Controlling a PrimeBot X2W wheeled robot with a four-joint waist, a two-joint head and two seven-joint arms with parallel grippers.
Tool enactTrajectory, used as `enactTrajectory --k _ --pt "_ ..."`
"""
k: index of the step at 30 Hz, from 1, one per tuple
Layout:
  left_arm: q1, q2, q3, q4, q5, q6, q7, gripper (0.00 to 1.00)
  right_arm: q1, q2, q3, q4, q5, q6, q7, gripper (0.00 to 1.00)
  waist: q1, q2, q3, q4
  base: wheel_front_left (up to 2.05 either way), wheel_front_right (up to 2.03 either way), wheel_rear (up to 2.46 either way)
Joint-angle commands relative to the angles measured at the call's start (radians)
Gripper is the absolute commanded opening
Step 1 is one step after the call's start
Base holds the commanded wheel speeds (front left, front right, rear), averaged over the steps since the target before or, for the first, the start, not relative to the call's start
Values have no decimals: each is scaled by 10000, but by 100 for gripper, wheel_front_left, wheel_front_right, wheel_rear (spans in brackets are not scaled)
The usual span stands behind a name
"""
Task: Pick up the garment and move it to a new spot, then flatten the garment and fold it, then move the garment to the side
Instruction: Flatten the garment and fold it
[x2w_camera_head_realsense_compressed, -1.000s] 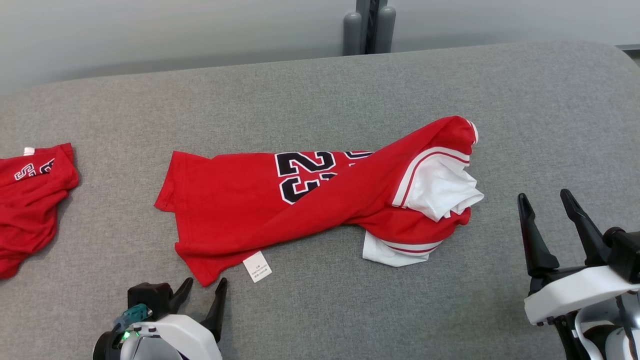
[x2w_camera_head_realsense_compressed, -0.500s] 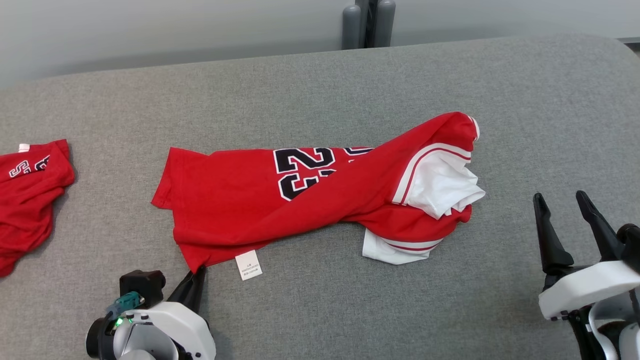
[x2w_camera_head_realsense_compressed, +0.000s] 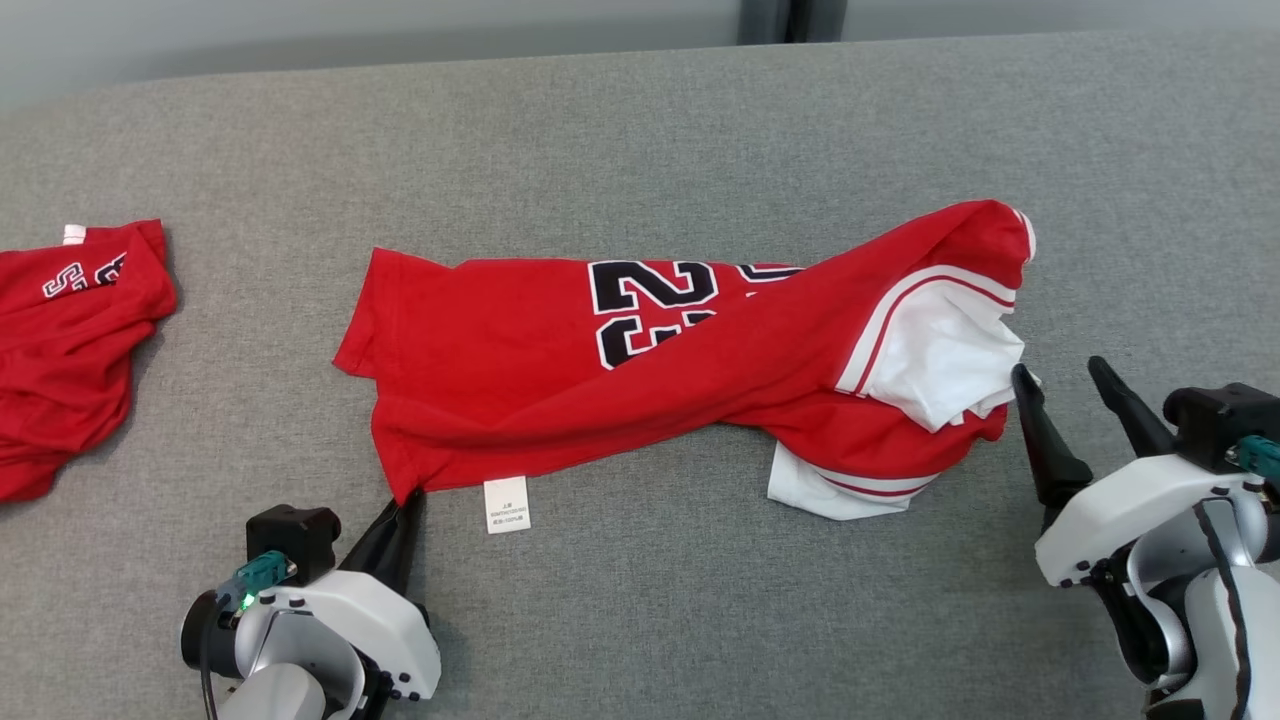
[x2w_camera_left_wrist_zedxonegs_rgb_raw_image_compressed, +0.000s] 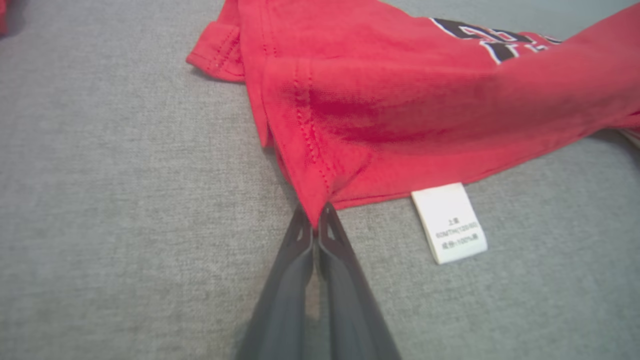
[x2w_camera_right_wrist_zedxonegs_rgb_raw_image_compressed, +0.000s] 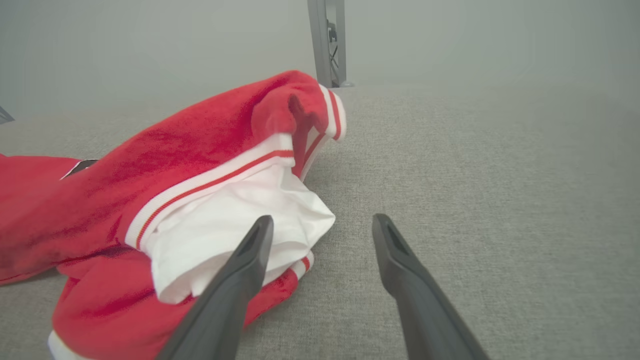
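Red jersey cloth catches the eye first: the garment (x2w_camera_head_realsense_compressed: 560, 400) lies stretched across the middle of the grey cloth-covered desk (x2w_camera_head_realsense_compressed: 700, 120). It is twisted along its length, with black numerals (x2w_camera_head_realsense_compressed: 650, 300) facing up near its upper edge and a white sleeve (x2w_camera_head_realsense_compressed: 940, 360) bunched at its right end. At the lower left of the head view, the left end effector (x2w_camera_head_realsense_compressed: 408, 503) has its two dark fingers pressed together on the garment's lower-left corner, and the fabric puckers into the pinch. A white label (x2w_camera_head_realsense_compressed: 506, 504) lies flat just right of that corner. At the lower right, the right end effector (x2w_camera_head_realsense_compressed: 1060, 372) has its fingers spread wide and holds nothing. The finger nearer the garment is just beside the white sleeve; I cannot tell whether it touches. A separate red shirt (x2w_camera_head_realsense_compressed: 70, 340) sits at the far left edge, well apart.
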Motion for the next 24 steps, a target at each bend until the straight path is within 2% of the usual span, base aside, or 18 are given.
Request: enactTrajectory --k 1,6,8,9,10,17,24 --pt "-95 72 15 74 34 -15 -15 0 -74 -68 23 44 63 -3 -54 100 0 0 51 60 0 0 0" --pt "-175 12 -37 177 24 -13 -78 0 -426 -120 565 621 350 -3 -80 100 0 0 145 144 0 0 0" --pt "-215 12 -43 196 40 -24 -115 0 -562 -146 779 848 491 -3 2 24 0 0 174 170 0 0 0" --pt "-240 22 -37 192 63 -21 -168 0 -606 -156 845 928 570 -3 46 24 0 0 177 186 0 0 0" --pt "-262 31 -34 179 77 -23 -216 0 -651 -186 894 964 627 -3 37 0 0 0 177 201 0 0 0" --pt "-265 204 72 -246 263 254 -618 0 -719 -394 861 612 837 -3 -334 0 0 0 8 121 0 0 0" --pt "-581 1021 489 -1943 589 748 -588 0 -715 -566 261 -901 696 -3 -585 0 0 0 -524 58 0 0 0"
